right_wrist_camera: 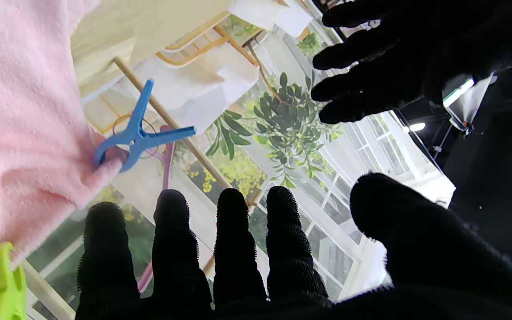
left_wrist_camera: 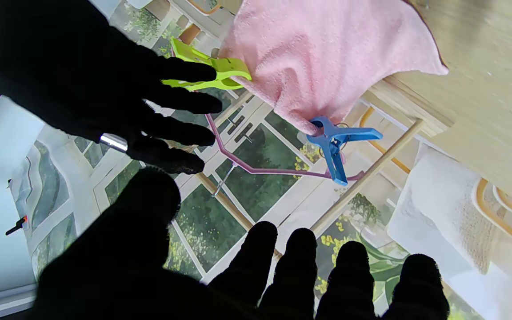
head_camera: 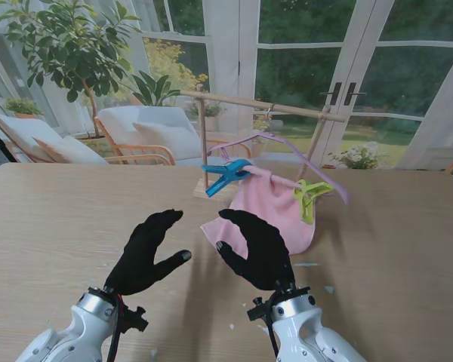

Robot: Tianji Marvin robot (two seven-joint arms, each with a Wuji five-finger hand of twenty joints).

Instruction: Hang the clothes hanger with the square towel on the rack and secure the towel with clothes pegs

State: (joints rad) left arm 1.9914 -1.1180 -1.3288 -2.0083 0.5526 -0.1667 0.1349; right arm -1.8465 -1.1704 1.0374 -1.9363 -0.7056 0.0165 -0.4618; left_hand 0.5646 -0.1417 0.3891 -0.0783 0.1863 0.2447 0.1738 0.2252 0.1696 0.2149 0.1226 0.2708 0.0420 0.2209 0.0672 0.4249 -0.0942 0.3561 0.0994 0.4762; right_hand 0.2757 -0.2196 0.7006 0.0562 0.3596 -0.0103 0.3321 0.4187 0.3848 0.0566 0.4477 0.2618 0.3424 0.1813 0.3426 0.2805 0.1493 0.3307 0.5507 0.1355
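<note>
Hanging from the wooden rack (head_camera: 264, 105) at the far middle of the table (head_camera: 45, 226), the pink hanger (head_camera: 283, 143) carries the pink towel (head_camera: 275, 207), pinched by a blue peg (head_camera: 225, 177) on its left shoulder and a green peg (head_camera: 308, 197) on its right. Both black-gloved hands hover nearer to me, fingers spread wide, holding nothing: the left hand (head_camera: 145, 253) well clear of the cloth, the right hand (head_camera: 258, 249) overlapping the towel's lower edge in the stand view, contact uncertain. Bare tabletop lies open on both sides. The hanger's hook is hard to make out against the glass doors; the green peg is cut off in the right wrist view
</note>
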